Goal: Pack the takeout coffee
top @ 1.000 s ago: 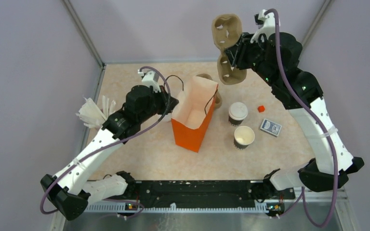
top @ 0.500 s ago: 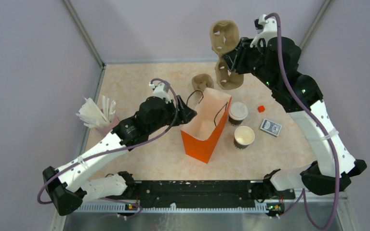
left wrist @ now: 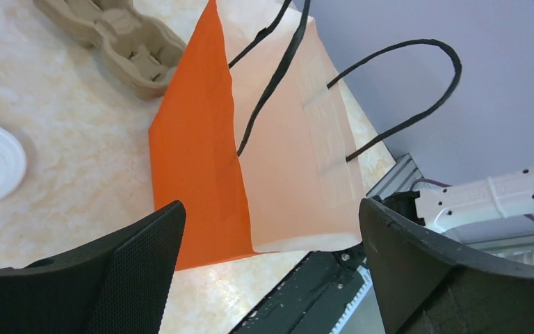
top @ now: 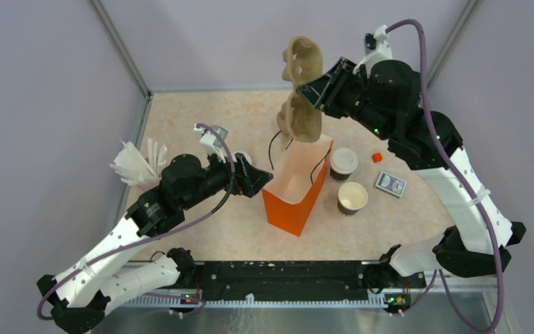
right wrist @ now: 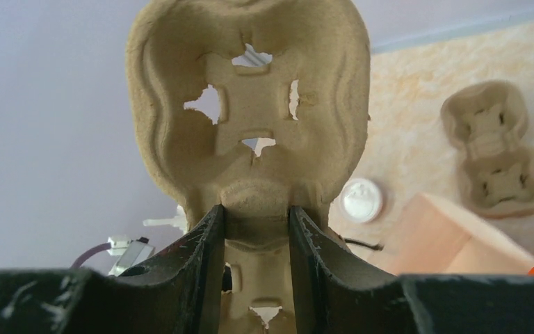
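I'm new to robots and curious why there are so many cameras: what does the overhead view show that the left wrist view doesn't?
Only overhead: the right gripper clamping a brown pulp tray in the air, the lidded takeout coffee, an open cup beside it, and a blue card box. Only the left wrist: a second pulp tray lying on the table. Both: the standing orange bag and the open left gripper facing it.
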You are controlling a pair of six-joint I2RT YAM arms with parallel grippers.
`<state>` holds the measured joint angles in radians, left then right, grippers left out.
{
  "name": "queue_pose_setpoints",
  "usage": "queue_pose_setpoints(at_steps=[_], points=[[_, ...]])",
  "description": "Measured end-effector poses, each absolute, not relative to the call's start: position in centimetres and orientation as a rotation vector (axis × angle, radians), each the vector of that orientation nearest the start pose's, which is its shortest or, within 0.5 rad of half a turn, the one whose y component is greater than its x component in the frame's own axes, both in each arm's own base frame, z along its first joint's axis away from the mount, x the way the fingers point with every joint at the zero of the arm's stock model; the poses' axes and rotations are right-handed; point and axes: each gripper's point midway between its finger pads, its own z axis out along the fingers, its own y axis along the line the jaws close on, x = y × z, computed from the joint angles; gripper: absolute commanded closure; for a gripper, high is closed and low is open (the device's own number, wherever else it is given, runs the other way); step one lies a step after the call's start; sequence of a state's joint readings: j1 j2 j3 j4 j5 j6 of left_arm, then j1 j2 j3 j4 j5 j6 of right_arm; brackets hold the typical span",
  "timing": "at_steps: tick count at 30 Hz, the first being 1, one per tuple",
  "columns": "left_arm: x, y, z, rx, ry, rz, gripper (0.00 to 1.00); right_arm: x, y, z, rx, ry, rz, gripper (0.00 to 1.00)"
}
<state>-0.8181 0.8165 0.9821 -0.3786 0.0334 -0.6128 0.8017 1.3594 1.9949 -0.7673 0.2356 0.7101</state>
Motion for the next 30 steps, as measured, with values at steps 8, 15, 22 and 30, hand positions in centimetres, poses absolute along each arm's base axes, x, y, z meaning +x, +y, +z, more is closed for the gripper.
queue_pose_setpoints(at_steps=[8,15,22,30], points=[[18.8,-22.8,34.3,0.305,1.885,-0.911,0.05,25.1,27.7,44.9,0.306,1.977,0.908,0.70],[20.3,-22.9,34.3,0.262,1.953,-0.838,0.09,24.8,27.0,40.4,0.429,2.094,0.820,0.70],[22.1,-24.2,35.2,0.249,1.987,-0.886,0.14,24.2,26.0,39.9,0.470,2.101,0.800,0.70],[25.8,-23.6,35.0,0.205,2.022,-0.919,0.18,23.7,25.0,39.5,0.467,2.101,0.781,0.70]])
